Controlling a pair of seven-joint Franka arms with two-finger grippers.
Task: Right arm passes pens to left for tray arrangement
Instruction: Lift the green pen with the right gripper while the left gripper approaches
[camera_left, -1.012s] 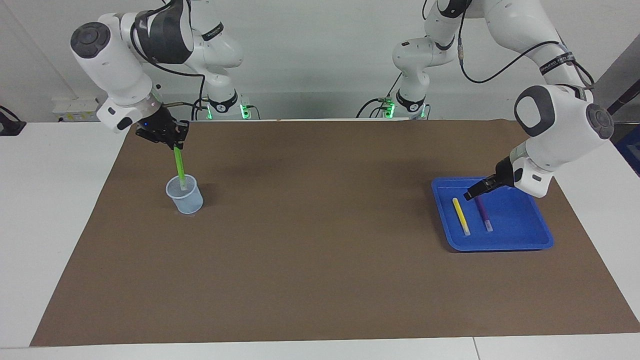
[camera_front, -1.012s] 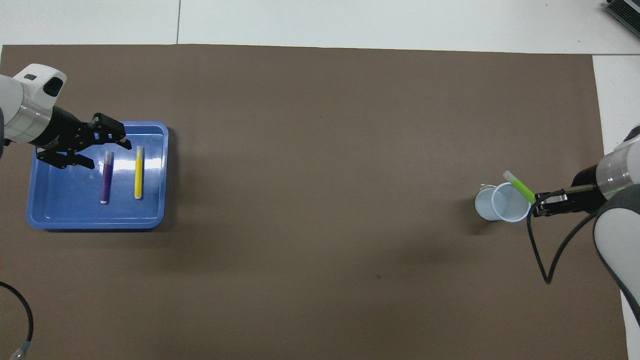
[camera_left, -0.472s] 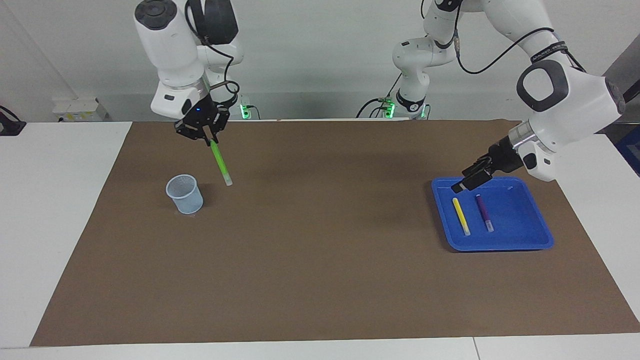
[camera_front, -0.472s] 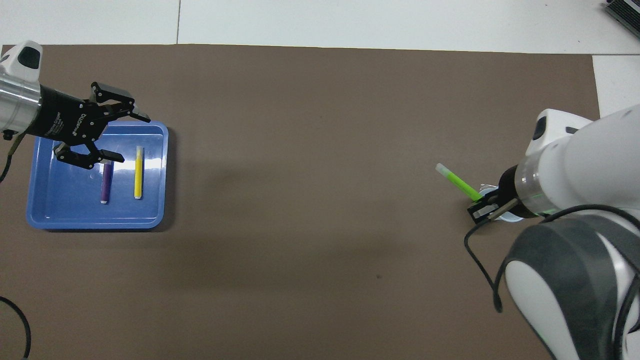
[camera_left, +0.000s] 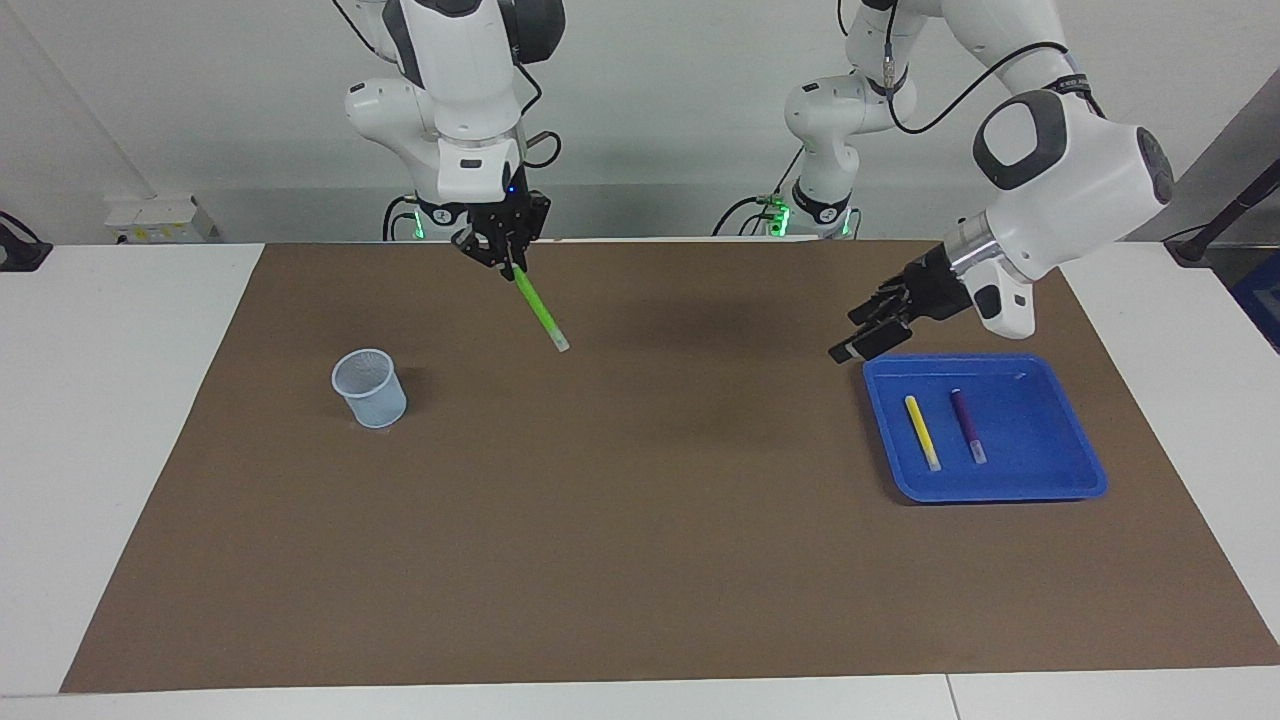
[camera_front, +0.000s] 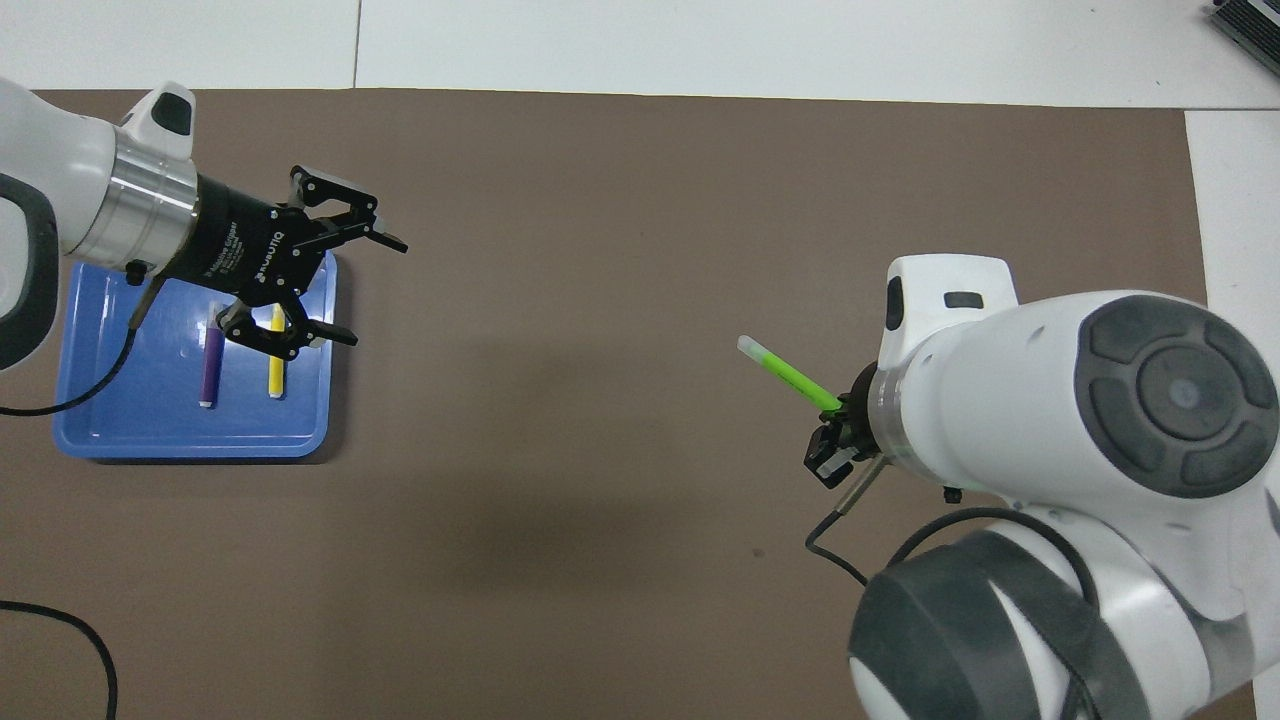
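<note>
Your right gripper (camera_left: 507, 262) pinches the slim green pen (camera_left: 538, 309), slanting below it over the mat. Your left gripper (camera_front: 355, 285) gapes empty over the glossy blue tray's (camera_left: 1040, 480) rim.

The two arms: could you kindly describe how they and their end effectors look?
Both arms are glossy white with dark grey joint caps, silver wrist rings and black cables. The left end effector is black with white lettering; the right end effector is black with a small blue light.
</note>
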